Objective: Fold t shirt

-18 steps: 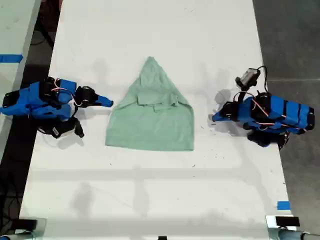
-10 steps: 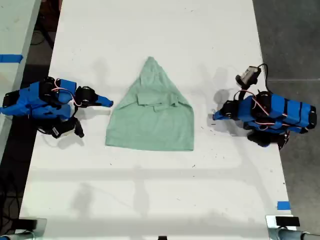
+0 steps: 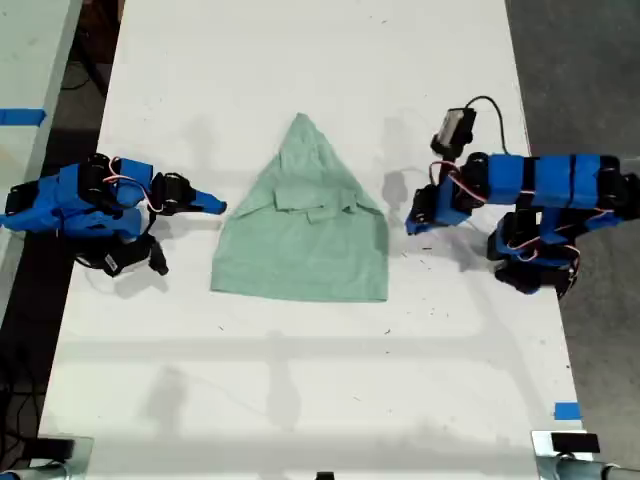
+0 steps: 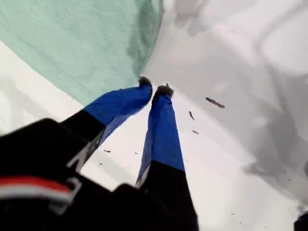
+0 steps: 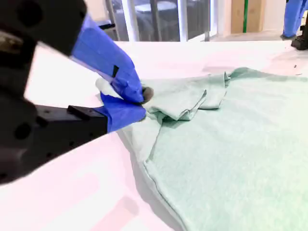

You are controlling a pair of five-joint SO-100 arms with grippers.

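The mint-green t shirt (image 3: 305, 232) lies partly folded mid-bench (image 3: 300, 400). The first gripper (image 4: 154, 89), tips pressed together, hovers beside its hem; the second gripper (image 5: 139, 102), nearly closed, touches a sleeve edge. Risk: a closed approach may shove the cloth, undoing folds. Nothing obstructs.

A lab or workshop: long white table (image 3: 300, 60), blue tape (image 3: 566, 410), concrete floor (image 3: 580, 80).
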